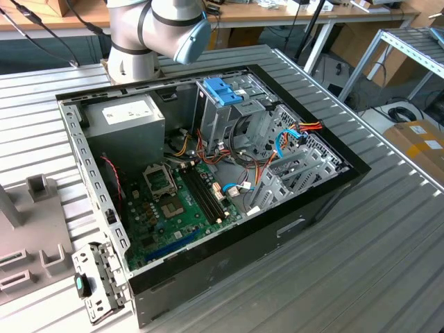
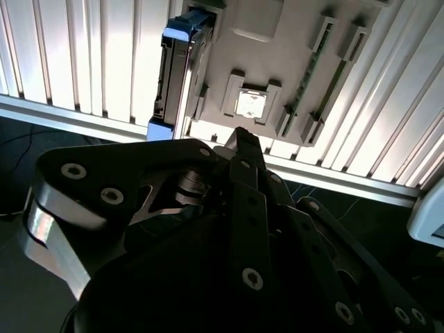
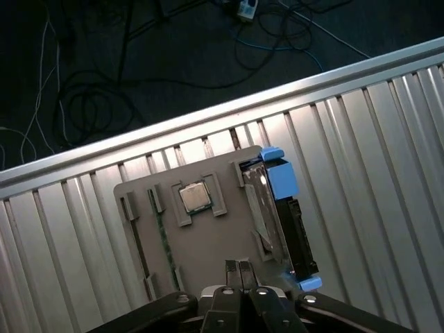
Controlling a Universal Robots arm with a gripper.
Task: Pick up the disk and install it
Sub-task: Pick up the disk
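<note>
Empty, the tool (image 3: 236, 266) hung with its fingers pressed together above the grey fixture plate (image 3: 208, 243), aimed roughly at the chip (image 3: 194, 198) seated mid-plate. The disk (image 3: 277, 215) stood on edge in the plate's outermost slot, with blue rails at both ends, off to one side of the tool's line. Its long axis lay level while the fingers pointed almost straight down, so the offset between them was angular as well as sideways. At the exterior view's left the fixture sat on the counter (image 1: 388, 243) beside the open computer case (image 1: 229, 270), whose blue-latched drive cage (image 1: 223, 90) lay further right.
</note>
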